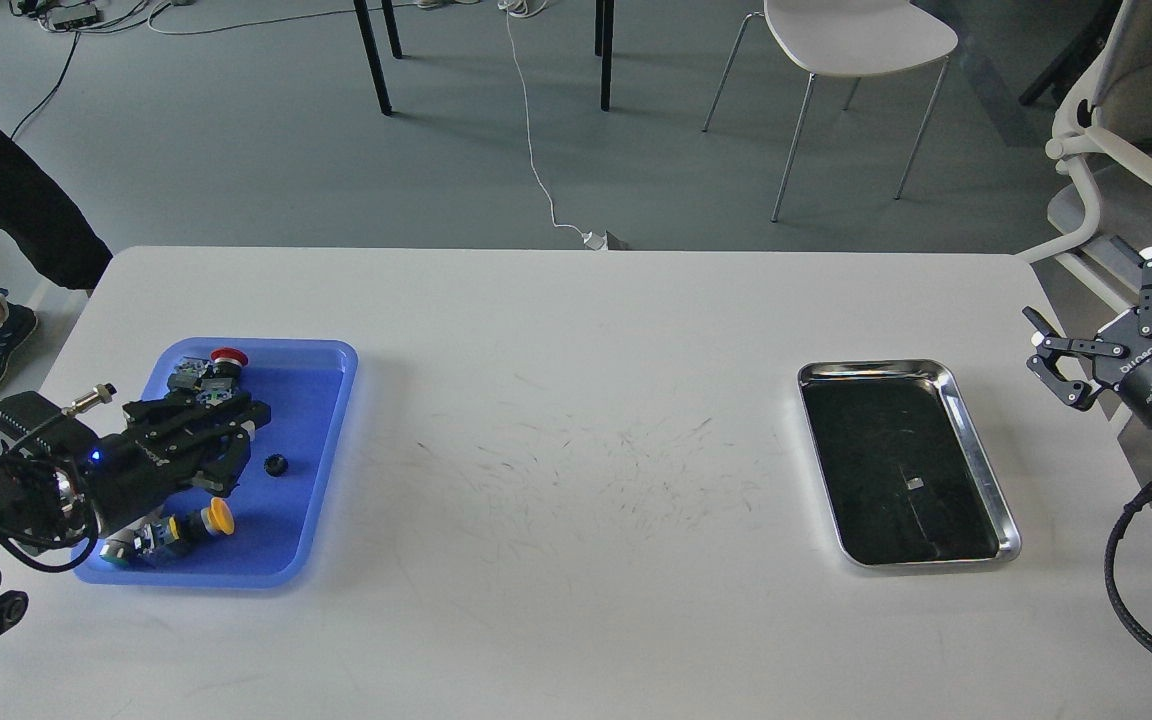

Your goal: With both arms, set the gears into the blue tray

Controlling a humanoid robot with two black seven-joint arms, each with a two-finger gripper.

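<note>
One tiny black ridged gear [277, 465] in your flat blue plastic tray [331, 420] looks light, rigid; pinch its rim; left gripper [236, 440] state unclear, right gripper [1101, 335] spread open.

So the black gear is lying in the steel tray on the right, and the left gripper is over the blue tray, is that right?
Not quite. The head view shows the black gear lying in the blue tray, not the steel tray. The left gripper is indeed over the blue tray.
</note>
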